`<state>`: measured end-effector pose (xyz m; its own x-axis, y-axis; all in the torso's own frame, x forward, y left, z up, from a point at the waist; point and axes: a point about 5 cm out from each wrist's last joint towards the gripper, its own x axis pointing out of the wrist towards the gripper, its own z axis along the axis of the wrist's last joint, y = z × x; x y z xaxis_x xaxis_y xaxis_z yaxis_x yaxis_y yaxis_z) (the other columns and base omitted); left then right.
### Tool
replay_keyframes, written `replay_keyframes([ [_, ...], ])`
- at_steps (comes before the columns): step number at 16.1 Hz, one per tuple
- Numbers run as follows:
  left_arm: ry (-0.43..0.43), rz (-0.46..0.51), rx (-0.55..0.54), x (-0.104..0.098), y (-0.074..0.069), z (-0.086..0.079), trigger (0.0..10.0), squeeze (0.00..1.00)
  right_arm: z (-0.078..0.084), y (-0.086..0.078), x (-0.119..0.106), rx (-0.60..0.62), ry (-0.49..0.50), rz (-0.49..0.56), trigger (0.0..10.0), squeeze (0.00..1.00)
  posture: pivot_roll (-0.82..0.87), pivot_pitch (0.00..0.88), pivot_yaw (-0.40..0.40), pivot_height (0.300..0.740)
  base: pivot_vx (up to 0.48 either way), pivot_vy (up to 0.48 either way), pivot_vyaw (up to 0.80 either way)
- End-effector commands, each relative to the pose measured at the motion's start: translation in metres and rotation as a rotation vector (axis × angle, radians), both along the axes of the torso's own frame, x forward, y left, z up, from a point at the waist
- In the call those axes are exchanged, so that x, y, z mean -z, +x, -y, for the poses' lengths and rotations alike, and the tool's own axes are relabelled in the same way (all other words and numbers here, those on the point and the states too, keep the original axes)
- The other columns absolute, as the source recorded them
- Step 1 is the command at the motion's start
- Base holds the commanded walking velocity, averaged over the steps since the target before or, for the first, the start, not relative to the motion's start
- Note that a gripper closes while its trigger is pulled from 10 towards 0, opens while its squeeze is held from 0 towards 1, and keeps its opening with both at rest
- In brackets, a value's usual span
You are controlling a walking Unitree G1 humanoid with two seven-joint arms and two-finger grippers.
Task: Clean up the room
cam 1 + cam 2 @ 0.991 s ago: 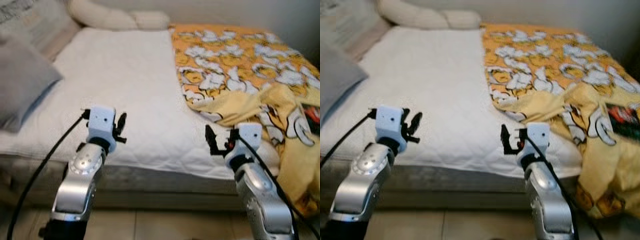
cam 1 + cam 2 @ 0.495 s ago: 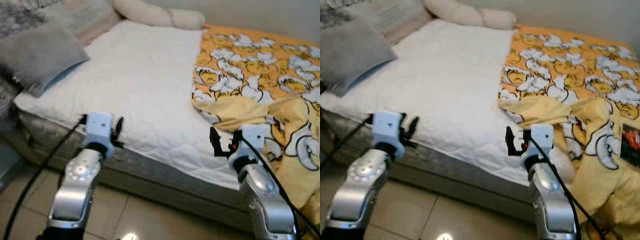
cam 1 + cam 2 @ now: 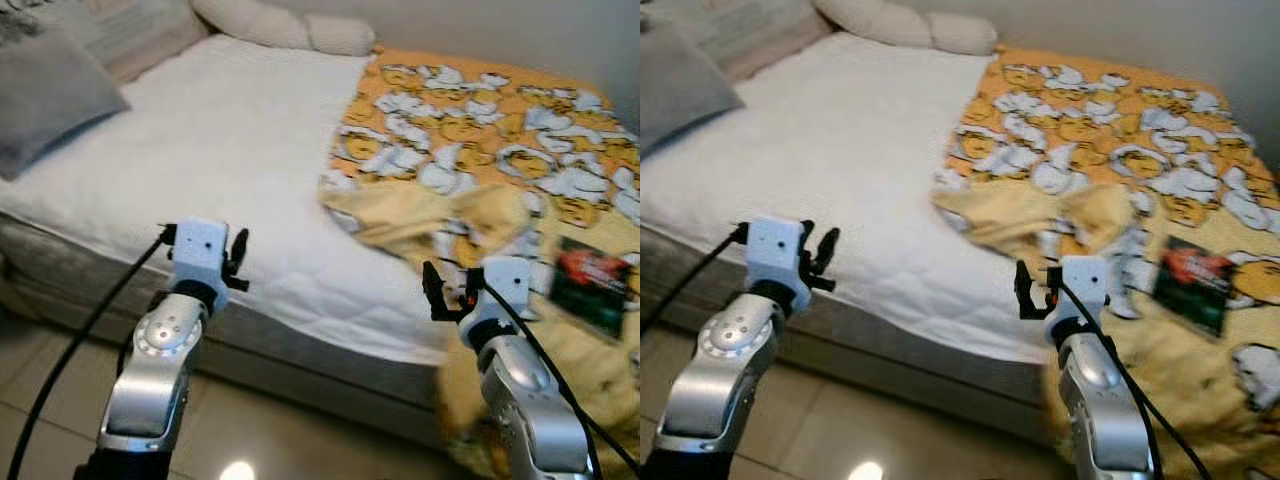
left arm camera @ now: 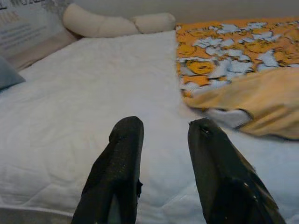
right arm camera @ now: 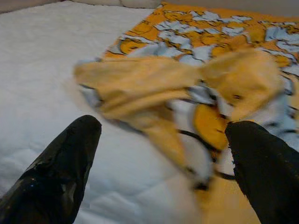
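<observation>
Now both claws (left [image 3: 240, 262], right [image 3: 432, 297]) stay parted; view swung toward the blanket [image 3: 500, 130].

Both silver arms raised forward, wrists level. Left gripper [image 3: 240, 258]: black fingers [image 4: 117, 172] slightly parted, holding nothing. Right gripper [image 3: 432, 292]: fingers [image 5: 60, 168] spread wide apart, holding nothing.

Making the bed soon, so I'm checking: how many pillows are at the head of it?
3 in view: a grey pillow at the far left edge, a patterned pillow behind it, and a long cream bolster along the wall. More may lie outside the frame.
</observation>
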<state>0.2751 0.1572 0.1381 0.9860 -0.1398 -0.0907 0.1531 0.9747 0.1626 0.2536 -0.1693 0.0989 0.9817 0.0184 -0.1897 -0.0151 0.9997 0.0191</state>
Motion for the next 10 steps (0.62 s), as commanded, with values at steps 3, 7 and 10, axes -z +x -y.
replay_keyframes([
  [3,-0.004,-0.001,0.019,0.0,-0.001,0.008,10.0,0.0,0.005,-0.001,0.001,0.009,-0.014,-0.001,10.0,0.0,-0.09,0.0,-0.022,0.74,0.0,-0.469,0.0],
  [7,0.001,-0.008,0.014,0.001,-0.003,0.005,10.0,0.0,-0.005,-0.002,0.002,-0.056,0.01,-0.012,10.0,0.0,-0.09,0.0,-0.024,0.74,0.0,-0.467,0.4],
  [10,0.003,-0.012,0.005,0.002,-0.004,0.004,10.0,0.0,-0.007,-0.002,0.003,-0.078,0.013,-0.018,10.0,0.0,-0.08,0.0,-0.032,0.74,0.0,-0.467,0.8],
])
